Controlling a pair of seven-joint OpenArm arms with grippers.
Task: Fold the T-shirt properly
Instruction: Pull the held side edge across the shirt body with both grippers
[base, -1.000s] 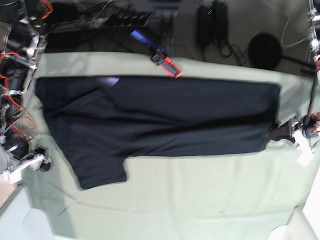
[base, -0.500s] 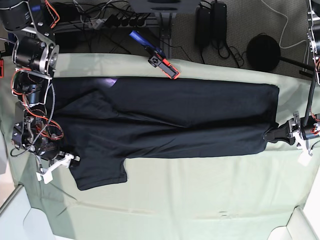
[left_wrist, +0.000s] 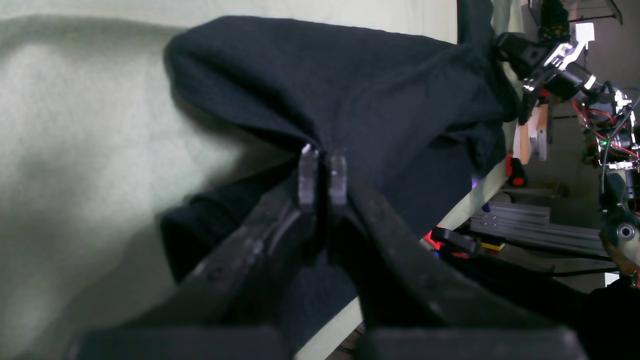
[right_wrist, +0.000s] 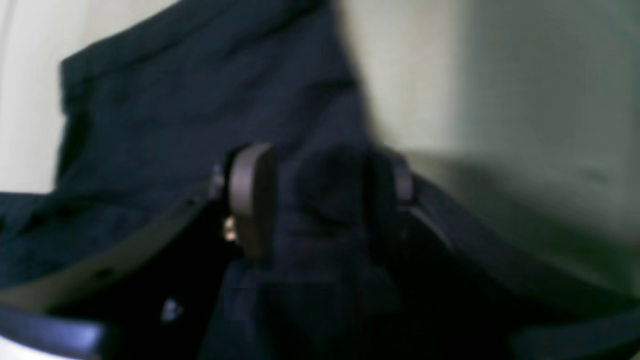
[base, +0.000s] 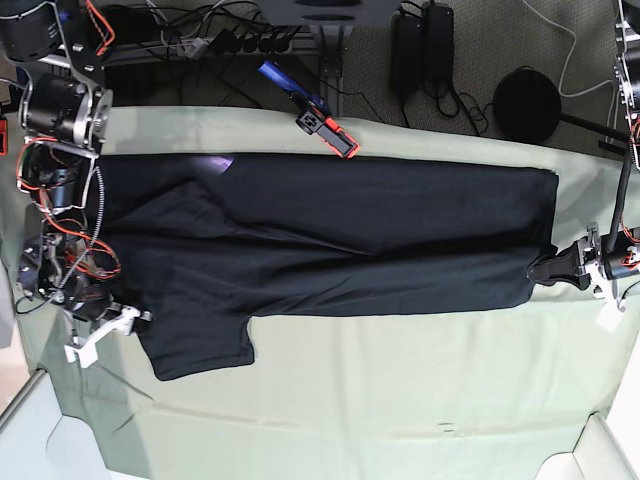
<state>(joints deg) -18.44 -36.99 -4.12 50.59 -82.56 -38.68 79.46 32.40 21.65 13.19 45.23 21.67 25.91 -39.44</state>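
Observation:
The black T-shirt (base: 350, 240) lies stretched lengthwise across the table, with one sleeve sticking out toward the front left. My left gripper (base: 540, 270) is at the right end, shut on the hem corner. In the left wrist view its fingertips (left_wrist: 322, 167) pinch a raised ridge of the T-shirt (left_wrist: 350, 90). My right gripper (base: 135, 320) sits at the sleeve's left edge. In the blurred right wrist view it (right_wrist: 320, 195) stands open, its fingers (right_wrist: 250, 200) wide apart, with a bump of T-shirt (right_wrist: 200, 90) cloth between them.
A pale green sheet (base: 400, 400) covers the table. An orange-and-black tool (base: 330, 130) rests at the back edge. Behind the table are a round black disc (base: 528, 100), cables and power adapters (base: 425, 45). Pale bin corners show at the front right (base: 600, 450).
My right arm swung in from the table's left edge to the sleeve and is now lowering there. The left gripper kept its hold on the hem corner; the shirt barely shifted.

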